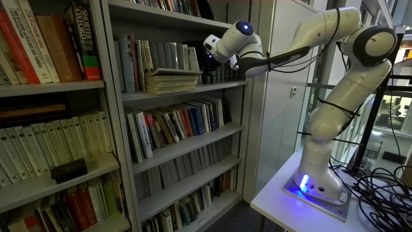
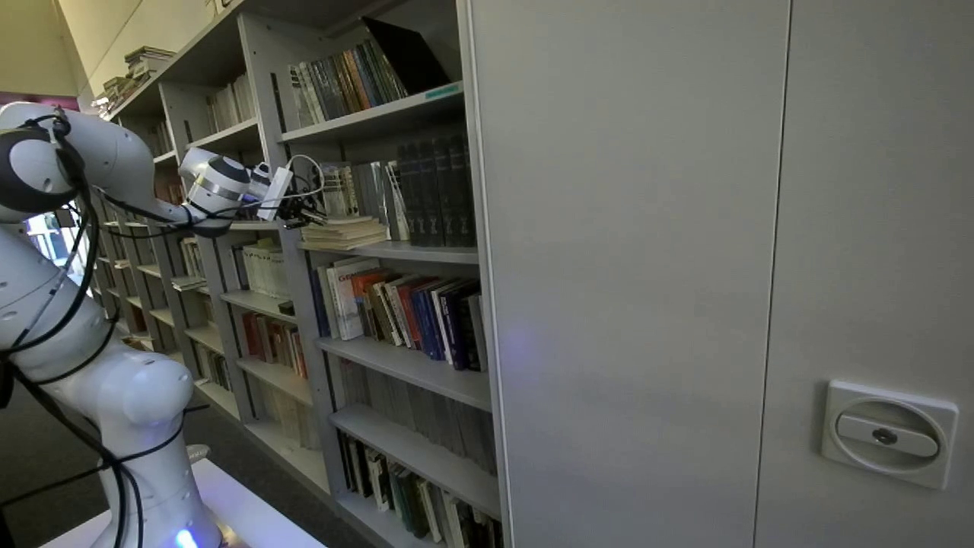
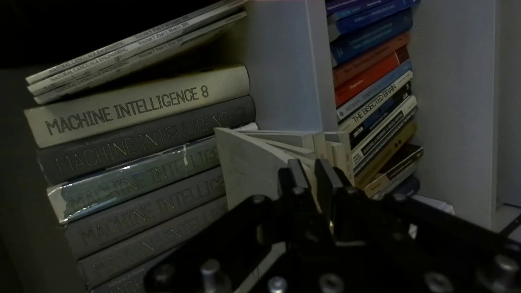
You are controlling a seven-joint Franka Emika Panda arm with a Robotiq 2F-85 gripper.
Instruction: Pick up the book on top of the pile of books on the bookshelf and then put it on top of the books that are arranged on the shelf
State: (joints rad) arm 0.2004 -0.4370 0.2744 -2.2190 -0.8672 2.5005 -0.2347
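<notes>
A pile of thin pale books (image 1: 170, 85) lies flat at the shelf's front, also in an exterior view (image 2: 346, 236). The top book (image 1: 175, 72) is bent, its far end raised off the pile; its grey cover shows in the wrist view (image 3: 252, 167). My gripper (image 3: 308, 165) is at the pile's near side. Its fingers are close together with a narrow gap, the top book's edge between them. The gripper shows dark in both exterior views (image 1: 207, 68) (image 2: 304, 213). Upright books (image 1: 165, 55), titled Machine Intelligence in the wrist view (image 3: 126, 108), stand behind the pile.
A shelf board (image 1: 180, 16) runs above the upright books. The pile's own shelf board (image 1: 222, 85) lies below. Tall dark volumes (image 2: 435, 190) stand beside the upright row. Thin journals (image 3: 134, 51) lean there too. A grey cabinet door (image 2: 631, 228) flanks the shelf.
</notes>
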